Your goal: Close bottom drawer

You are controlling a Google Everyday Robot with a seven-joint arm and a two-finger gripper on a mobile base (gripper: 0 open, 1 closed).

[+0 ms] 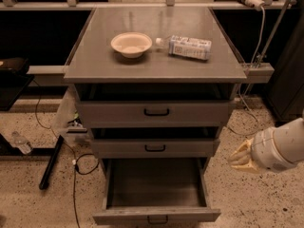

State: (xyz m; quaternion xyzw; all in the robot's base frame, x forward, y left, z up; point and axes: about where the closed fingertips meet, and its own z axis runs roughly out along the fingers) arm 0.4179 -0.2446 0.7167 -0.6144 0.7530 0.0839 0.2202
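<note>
The bottom drawer (156,216) is the lowest of three grey drawers. It is pulled far out towards me, and its deep grey box shows empty. A small black handle sits on its flat front at the lower edge of the view. My gripper (240,156), beige at the end of a white arm, hangs to the right of the cabinet. It is level with the gap between the middle and bottom drawers and touches neither.
The middle drawer (155,147) and top drawer (156,112) stand slightly out. A beige bowl (131,44) and a lying water bottle (187,47) rest on the cabinet top (95,63). Cables (76,167), a black bar (51,161) and a bottle (21,144) lie on the floor at left.
</note>
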